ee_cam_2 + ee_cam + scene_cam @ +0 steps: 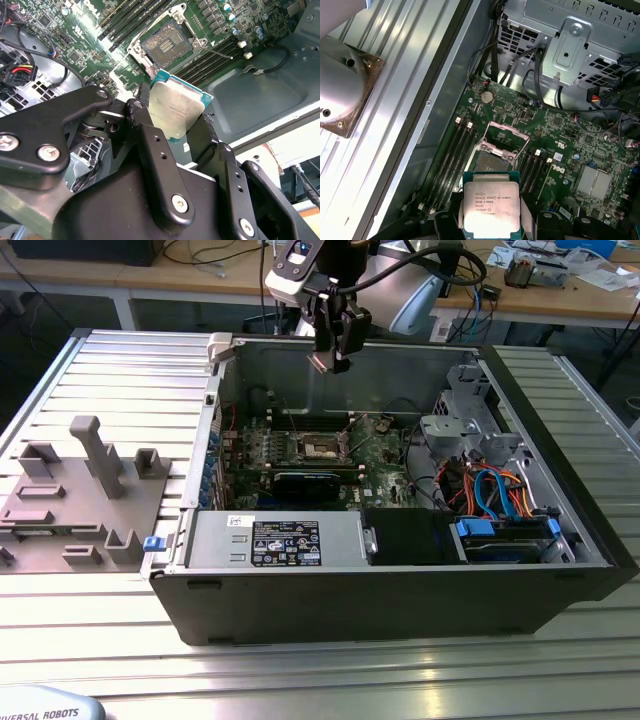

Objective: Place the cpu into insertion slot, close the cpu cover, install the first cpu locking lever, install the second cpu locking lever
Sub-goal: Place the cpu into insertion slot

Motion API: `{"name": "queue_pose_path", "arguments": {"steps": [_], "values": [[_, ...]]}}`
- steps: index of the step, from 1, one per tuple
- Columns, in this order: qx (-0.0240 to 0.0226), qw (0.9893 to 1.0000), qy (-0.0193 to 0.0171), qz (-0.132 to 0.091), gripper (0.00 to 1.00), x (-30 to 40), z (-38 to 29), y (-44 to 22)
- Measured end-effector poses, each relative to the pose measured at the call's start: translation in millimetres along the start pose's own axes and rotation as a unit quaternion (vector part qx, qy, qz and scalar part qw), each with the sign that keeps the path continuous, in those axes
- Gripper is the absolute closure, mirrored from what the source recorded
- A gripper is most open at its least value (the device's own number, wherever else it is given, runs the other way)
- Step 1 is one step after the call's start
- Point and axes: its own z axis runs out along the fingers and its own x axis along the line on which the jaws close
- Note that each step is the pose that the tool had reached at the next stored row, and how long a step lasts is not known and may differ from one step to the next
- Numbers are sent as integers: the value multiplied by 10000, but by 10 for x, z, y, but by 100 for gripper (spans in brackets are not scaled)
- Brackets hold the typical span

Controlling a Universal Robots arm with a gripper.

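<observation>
Black fingers of the tool (pixel 172 120) crowd the foreground in both wrist views, clamped on two opposite edges of the cpu (pixel 491 200), whose silvery face is turned toward the cameras and whose other face is hidden. Beneath lies the open computer case (pixel 300 600) on its side on the ribbed metal surface (pixel 100 620), with the green motherboard (pixel 380 475) flat on its floor. In the exterior view the tool hangs over the case's far wall, well above the board, and the insertion slot (pixel 322 447) sits below it and somewhat nearer that camera, so the chip is well apart from its seat. In the second wrist view the slot (pixel 164 44) shows bare and dark just beyond the chip's free edge. The cpu cover (pixel 509 127) appears swung up and open behind the slot in the first wrist view, where the chip hides the slot's near edge. I cannot pick out the locking levers with any certainty.
</observation>
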Motion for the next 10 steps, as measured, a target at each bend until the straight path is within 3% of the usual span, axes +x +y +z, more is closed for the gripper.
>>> {"name": "queue_pose_path", "arguments": {"steps": [10], "values": [[0, 10000, -2, 24, 46, 0, 0, 0]]}}
